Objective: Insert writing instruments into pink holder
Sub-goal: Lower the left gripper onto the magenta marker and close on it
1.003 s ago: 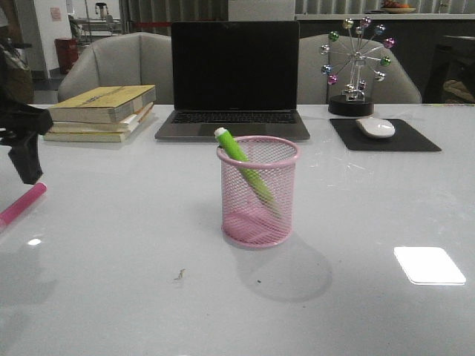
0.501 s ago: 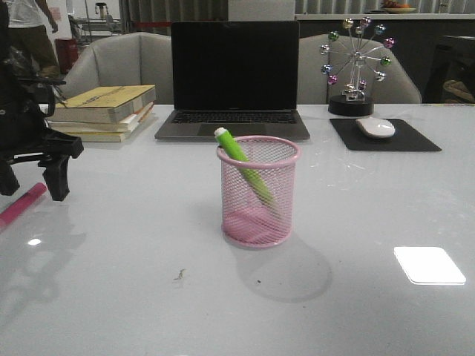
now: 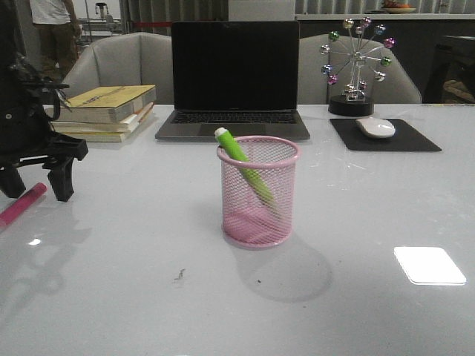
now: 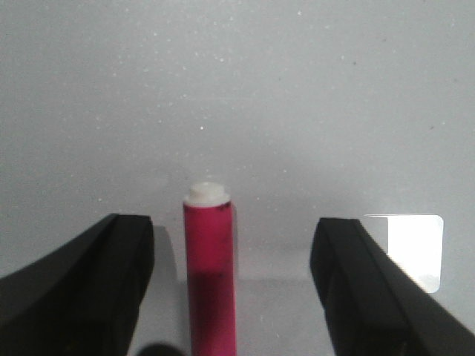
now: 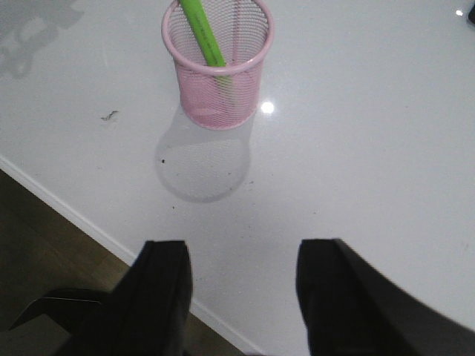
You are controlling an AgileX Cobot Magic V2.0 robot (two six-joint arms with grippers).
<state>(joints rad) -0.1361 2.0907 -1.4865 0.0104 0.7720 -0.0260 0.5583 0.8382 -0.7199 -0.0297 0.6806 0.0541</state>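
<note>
since a second ago your left gripper (image 4: 231, 285) dropped, jaws spread either side of the pink marker (image 4: 210, 274); green marker (image 3: 243, 169) already sat in the holder (image 3: 258, 191).

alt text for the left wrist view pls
A pink marker with a whitish end lies on the white table, between the open fingers of the left gripper, which are not touching it. A bright reflection shows beside one finger.

I can read no words, brands or numbers anywhere. The cover of the top book (image 3: 104, 99) on the stack at my far left is too blurred, and the laptop (image 3: 234, 78) screen is dark.
</note>
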